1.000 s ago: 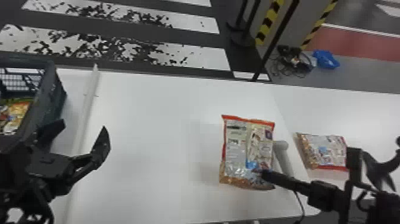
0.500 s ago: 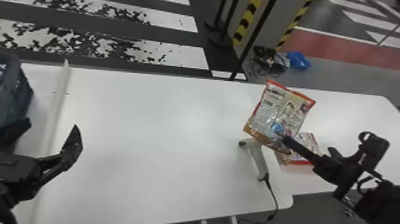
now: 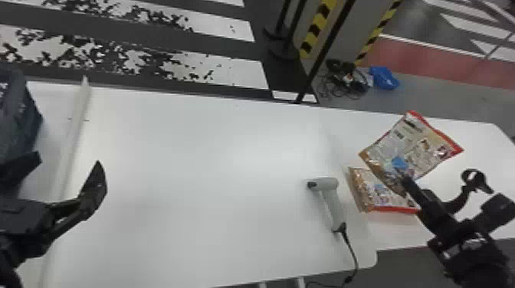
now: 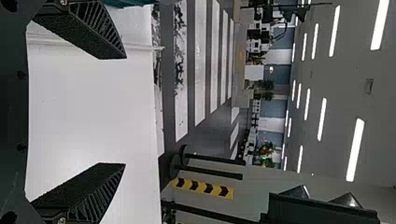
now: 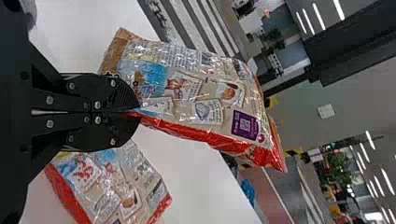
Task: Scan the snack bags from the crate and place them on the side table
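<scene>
On the right, my right gripper is shut on the edge of a snack bag, holding it tilted above the side table. A second snack bag lies on that table, partly behind the held one. In the right wrist view, the right gripper pinches the held bag; the lying bag is beside it. At the left, my left gripper stands open over the table near the crate. The left wrist view has the left gripper with its fingers wide apart, nothing between them.
A white handheld scanner rests at the main table's right end, its black cable running over the front edge. A pale rail crosses the main table beside the crate. Black posts and striped barriers stand behind the tables.
The right gripper has carried its bag rightward from beside the scanner to over the side table, and the bag has tilted. The head view has shifted right; the left gripper remains open.
</scene>
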`<state>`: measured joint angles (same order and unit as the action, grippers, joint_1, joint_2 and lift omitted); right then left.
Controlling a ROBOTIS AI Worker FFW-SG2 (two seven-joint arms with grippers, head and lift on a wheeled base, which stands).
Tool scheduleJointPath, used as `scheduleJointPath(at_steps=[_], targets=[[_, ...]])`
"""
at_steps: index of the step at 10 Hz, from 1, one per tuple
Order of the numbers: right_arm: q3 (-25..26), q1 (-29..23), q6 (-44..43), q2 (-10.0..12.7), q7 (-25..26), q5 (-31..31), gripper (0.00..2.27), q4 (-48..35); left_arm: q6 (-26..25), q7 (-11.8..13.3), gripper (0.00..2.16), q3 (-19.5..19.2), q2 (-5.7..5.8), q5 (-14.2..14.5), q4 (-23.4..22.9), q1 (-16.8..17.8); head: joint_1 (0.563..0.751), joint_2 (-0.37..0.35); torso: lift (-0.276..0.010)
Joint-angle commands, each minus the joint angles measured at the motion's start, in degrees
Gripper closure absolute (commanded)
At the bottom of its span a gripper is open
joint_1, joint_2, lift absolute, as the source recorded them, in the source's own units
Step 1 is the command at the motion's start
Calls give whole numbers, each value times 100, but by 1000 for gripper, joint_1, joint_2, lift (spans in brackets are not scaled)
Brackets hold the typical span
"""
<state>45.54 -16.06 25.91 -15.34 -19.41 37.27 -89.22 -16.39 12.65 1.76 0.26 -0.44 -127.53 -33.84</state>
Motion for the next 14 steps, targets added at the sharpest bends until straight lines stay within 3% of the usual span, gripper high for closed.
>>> scheduleJointPath(at_steps=[1, 2, 3, 4, 5, 6, 10, 11, 14], targets=[[-186, 262, -837, -198, 122, 43, 2142, 950, 8, 0, 39, 8, -41, 0, -9, -17, 695, -350, -94], [-336, 402, -1382, -285, 271, 52, 2020, 1443, 8, 0, 39, 8, -41, 0, -18, -26, 695, -350, -94], [-485, 516, -1628, -400, 298, 25, 1747, 1820, 8, 0, 39, 0, -41, 9, -27, -43, 695, -350, -94], [-555, 604, -1628, -444, 298, -10, 1075, 2023, 8, 9, 39, 0, -41, 9, -35, -61, 695, -350, -94], [-643, 631, -1628, -461, 298, -27, 113, 2084, 25, 9, 39, -9, -41, 18, -53, -87, 695, -350, -94], [-652, 631, -1628, -461, 298, -10, -1, 2084, 25, 9, 39, -18, -41, 18, -71, -114, 695, -350, -94], [-582, 253, -1910, -259, 386, 87, 63, 1355, 60, 9, 39, -18, -41, 18, -176, -184, 695, -350, -94], [-564, 24, -2015, -136, 447, 78, 63, 845, 60, 9, 39, 0, -41, 18, -202, -202, 695, -350, -94], [-977, -1022, -2683, 558, 456, -124, 63, -1238, 60, -26, 39, 61, -41, -17, -246, -237, 695, -350, -94]])
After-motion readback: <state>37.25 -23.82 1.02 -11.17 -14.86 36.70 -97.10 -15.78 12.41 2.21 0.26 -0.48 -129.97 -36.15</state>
